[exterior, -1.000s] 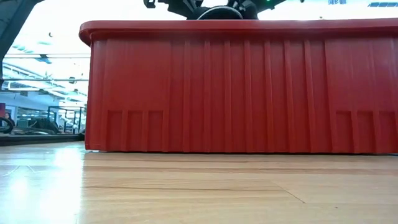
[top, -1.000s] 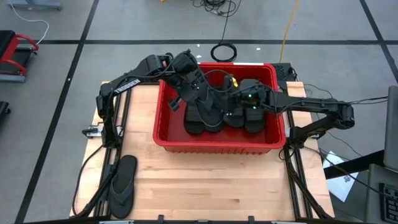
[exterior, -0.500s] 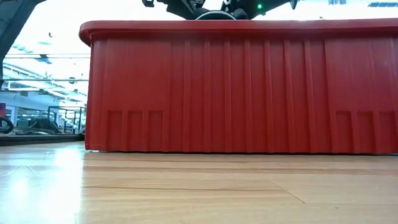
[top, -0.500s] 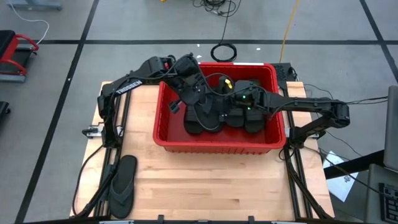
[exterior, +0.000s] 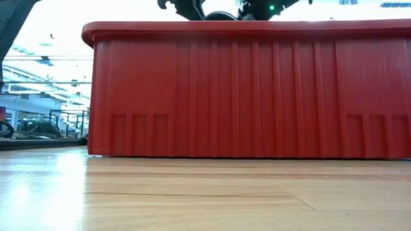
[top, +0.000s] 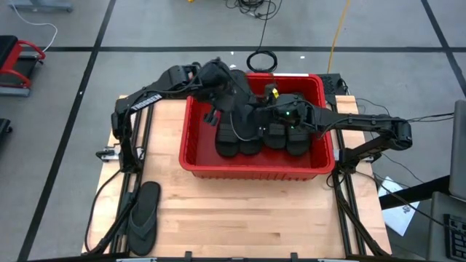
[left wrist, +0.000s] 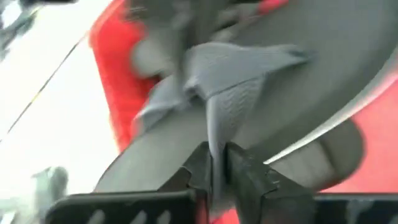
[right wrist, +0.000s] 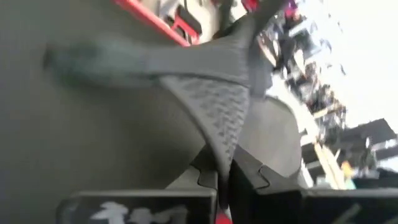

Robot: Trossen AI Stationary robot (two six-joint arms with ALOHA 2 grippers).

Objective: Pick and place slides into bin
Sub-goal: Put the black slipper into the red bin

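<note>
The red bin (top: 255, 169) stands mid-table and fills the low view (exterior: 244, 90). Several black slides (top: 291, 138) lie side by side inside it. Both grippers are above the bin. My left gripper (top: 237, 116) (left wrist: 215, 171) is shut on the strap of a grey thong flip-flop (left wrist: 292, 93). My right gripper (top: 263, 120) (right wrist: 225, 177) is shut on a ribbed thong strap as well. Whether both hold the same flip-flop does not show. Another flip-flop (top: 143, 216) lies flat on the table's near left corner. My left gripper pinches the flip-flop's thong strap (left wrist: 219, 121) between its two fingers, just below where the strap forks. The sole rises behind the strap, against the bin's red wall. I cannot tell if it is lifted clear. My right gripper pinches the narrow end of a ribbed thong strap (right wrist: 219, 134) between its two fingers. The grey sole (right wrist: 93, 124) fills the view behind the strap. Whether the sole rests on the other slides is hidden.
The two arms meet closely over the bin's middle, wrists almost touching. Bare wooden table lies between the bin and the near edge. A coiled black cable (top: 262, 60) lies on the floor beyond the bin's far rim.
My left gripper has shifted a little toward the bin's far side. My right gripper has edged toward the far side too. The slides in the bin lie about as before.
</note>
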